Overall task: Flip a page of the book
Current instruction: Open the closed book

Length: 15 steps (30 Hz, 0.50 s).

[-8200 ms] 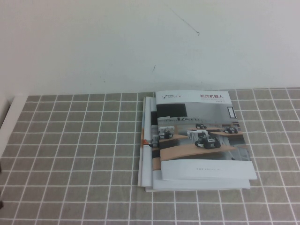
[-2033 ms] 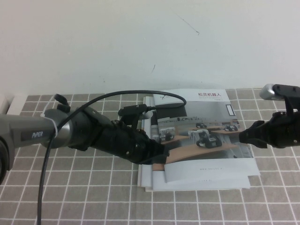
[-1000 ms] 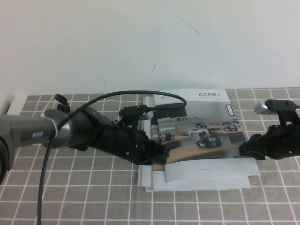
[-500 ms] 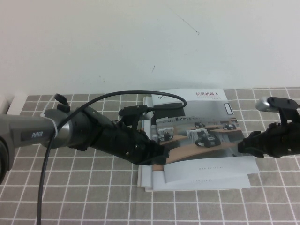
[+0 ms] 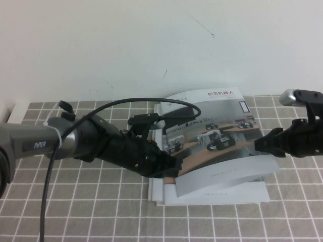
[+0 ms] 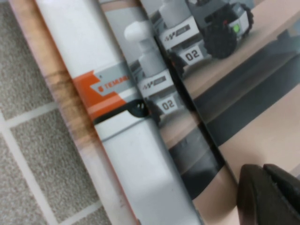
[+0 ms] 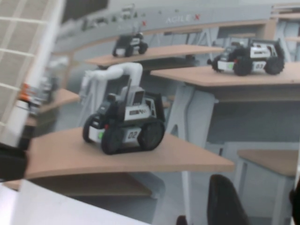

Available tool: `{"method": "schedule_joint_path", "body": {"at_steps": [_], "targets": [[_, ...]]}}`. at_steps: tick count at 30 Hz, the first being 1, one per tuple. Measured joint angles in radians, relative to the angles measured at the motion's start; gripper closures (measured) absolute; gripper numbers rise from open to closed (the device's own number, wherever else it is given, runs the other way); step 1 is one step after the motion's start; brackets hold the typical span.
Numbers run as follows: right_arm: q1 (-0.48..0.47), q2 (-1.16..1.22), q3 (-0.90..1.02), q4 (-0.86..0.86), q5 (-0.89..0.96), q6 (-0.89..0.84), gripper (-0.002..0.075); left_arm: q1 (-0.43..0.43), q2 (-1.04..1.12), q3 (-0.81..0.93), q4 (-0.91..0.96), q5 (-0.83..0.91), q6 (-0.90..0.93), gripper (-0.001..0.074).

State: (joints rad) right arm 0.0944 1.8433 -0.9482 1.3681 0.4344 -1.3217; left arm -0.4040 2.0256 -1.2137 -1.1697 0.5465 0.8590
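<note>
A: High view: thin glossy white brochure (image 5: 212,151) on the grey tiled bench (image 5: 75,201). Its robot-photo cover leaf (image 5: 222,146) is bowed up at the right edge, where the right gripper (image 5: 263,146) has its jaws closed on it.

B: Left gripper (image 5: 171,169)?

A: At the spine side. Left wrist view shows only dark fingertips (image 6: 269,194) over the cover; jaw gap can't be told.

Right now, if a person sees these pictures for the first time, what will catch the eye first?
Probably the page: the book's glossy cover leaf arches up off the stack, its right edge raised by the right gripper. The left gripper presses on the book near the spine side, on the grey checked tablecloth.
</note>
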Motion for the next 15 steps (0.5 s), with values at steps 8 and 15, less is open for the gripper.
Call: {"method": "schedule_joint_path", "body": {"at_steps": [8,15], "targets": [[0.000,-0.043,0.000,0.019,0.063,-0.006,0.0421,0.000,0.000,0.000,0.002,0.000,0.000,0.0738],[0.000,-0.061,0.000,0.098,0.145,-0.052,0.0421,0.000,0.000,0.000,0.002,0.002,0.000,0.0738]]}}
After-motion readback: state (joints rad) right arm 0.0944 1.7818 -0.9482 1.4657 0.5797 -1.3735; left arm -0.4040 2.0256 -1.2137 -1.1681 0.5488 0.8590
